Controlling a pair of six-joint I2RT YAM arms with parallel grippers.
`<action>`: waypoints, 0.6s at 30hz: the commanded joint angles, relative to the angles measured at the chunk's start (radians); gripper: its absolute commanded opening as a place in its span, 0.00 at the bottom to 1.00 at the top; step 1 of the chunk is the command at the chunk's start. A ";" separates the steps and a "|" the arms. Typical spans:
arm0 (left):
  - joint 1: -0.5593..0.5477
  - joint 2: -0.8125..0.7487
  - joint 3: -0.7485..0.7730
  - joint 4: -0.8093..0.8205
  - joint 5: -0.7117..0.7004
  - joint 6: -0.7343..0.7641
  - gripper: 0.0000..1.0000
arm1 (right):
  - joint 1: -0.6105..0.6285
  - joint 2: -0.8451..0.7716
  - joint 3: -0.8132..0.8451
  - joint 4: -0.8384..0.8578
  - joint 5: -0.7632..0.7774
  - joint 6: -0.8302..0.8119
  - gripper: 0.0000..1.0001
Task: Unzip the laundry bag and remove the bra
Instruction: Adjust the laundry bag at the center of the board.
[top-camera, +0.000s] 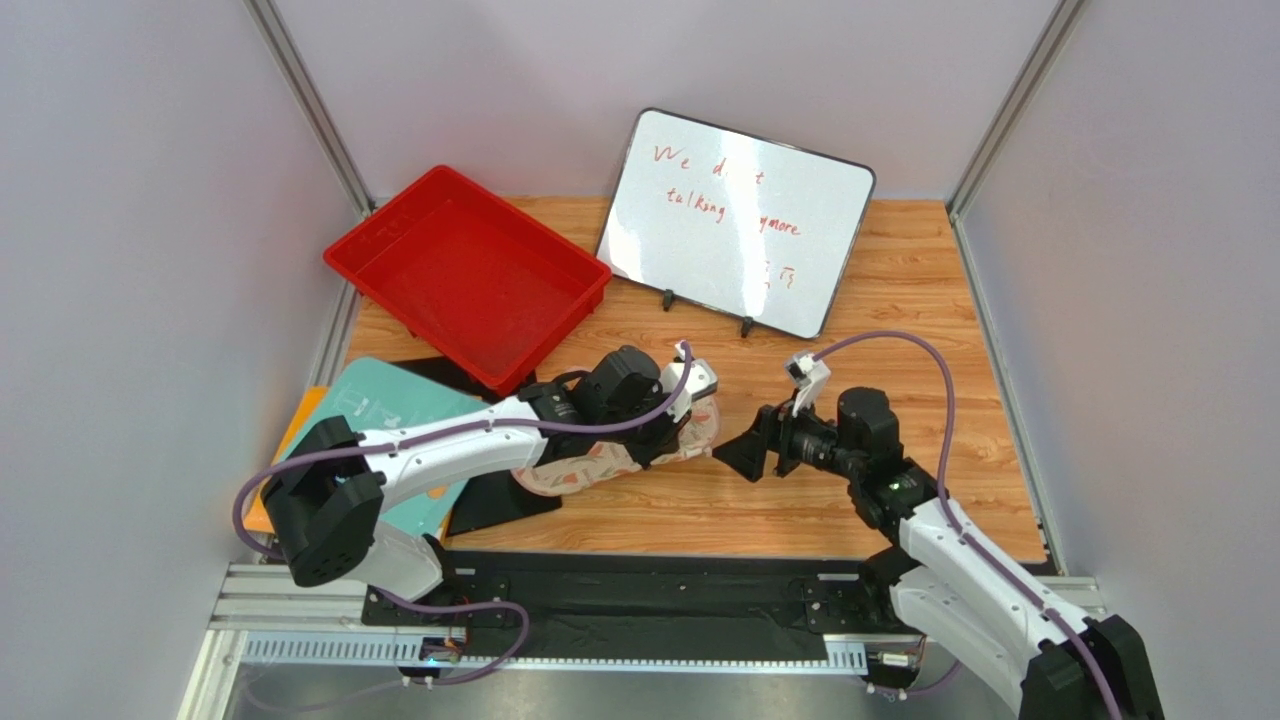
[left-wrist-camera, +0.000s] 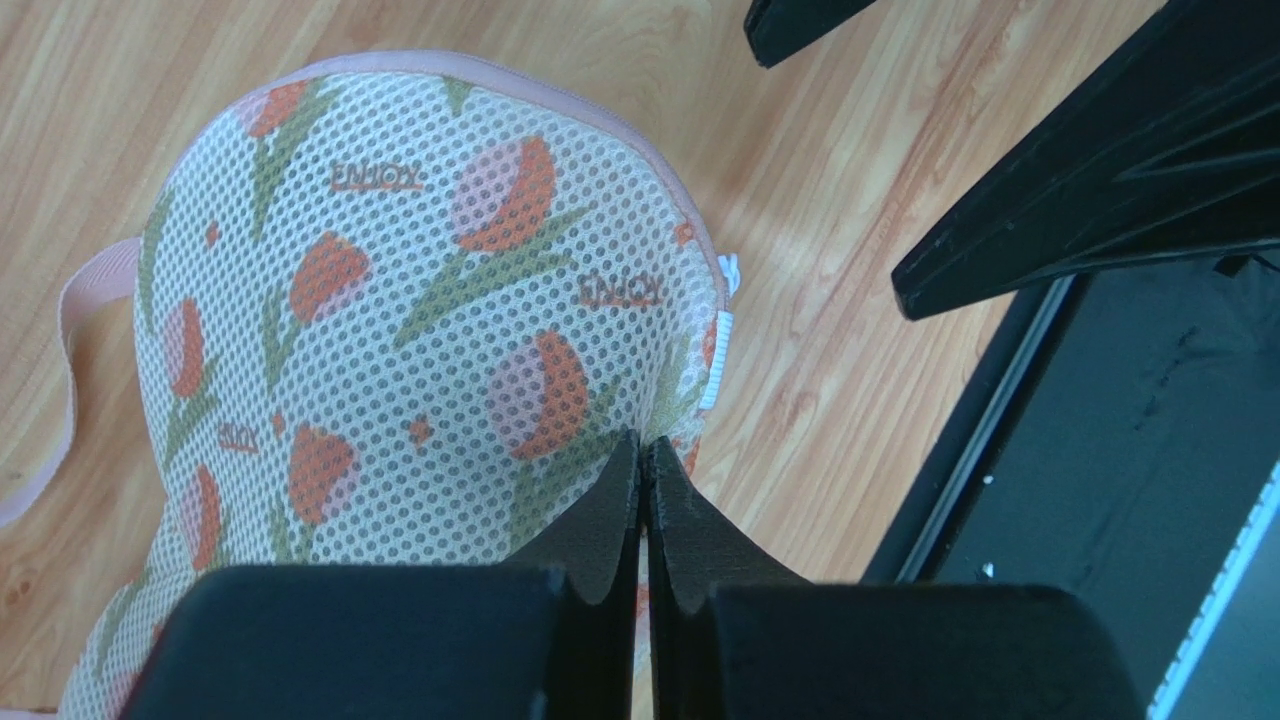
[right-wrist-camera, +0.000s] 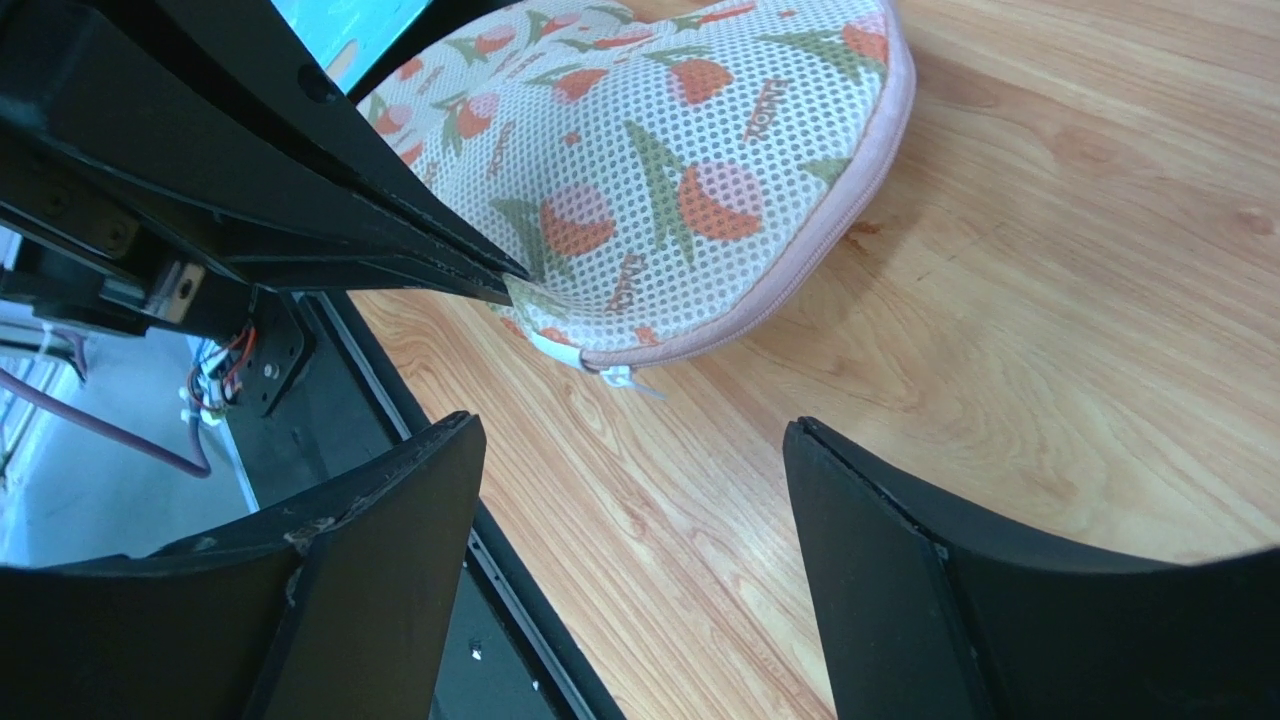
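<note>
**Item 1.** Flat, peanut-shaped cream mesh laundry bag (top-camera: 579, 477) with pink-red flower and green stem print, pink zipper edging (right-wrist-camera: 849, 203) and a pink loop (left-wrist-camera: 72, 353). It is held up at one end off the wooden tabletop (top-camera: 932, 300), near the middle, partly under the left arm. The zipper is showing closed along the visible rim, and its small white pull tab (right-wrist-camera: 624, 378) is sitting at the bag's near end.

**Item 2.** Left tool (left-wrist-camera: 646, 450). Its jaws are pressing tight together on the mesh at the bag's edge, just beside the pull tab, and appear to be holding the bag in place.

**Item 3.** Right tool (right-wrist-camera: 631, 435). Its jaws are standing wide apart with nothing between them. It is facing the bag's end and the pull tab, close to them but not touching.

**Item 4.** Small grey bra. It is not showing in any view and is judged to be inside the bag.

**Item 5.** Bystanders: a red plastic tray (top-camera: 466, 278), a white marker board (top-camera: 736, 218) and a teal mat (top-camera: 383, 398), all sitting apart from the work.

**Progress.** The task is at an early stage. The bag is being held, but the unzipping is not yet done and neither is the removal of the bra. The likely next need is for the right tool to close on the small tab.
</note>
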 joint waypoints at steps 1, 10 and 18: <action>0.007 -0.063 0.034 -0.053 0.044 -0.032 0.00 | 0.078 0.021 -0.002 0.063 0.070 -0.083 0.78; 0.010 -0.088 0.029 -0.067 0.079 -0.049 0.00 | 0.151 0.102 0.023 0.100 0.103 -0.124 0.71; 0.010 -0.101 0.032 -0.070 0.109 -0.058 0.00 | 0.162 0.134 0.031 0.147 0.082 -0.121 0.68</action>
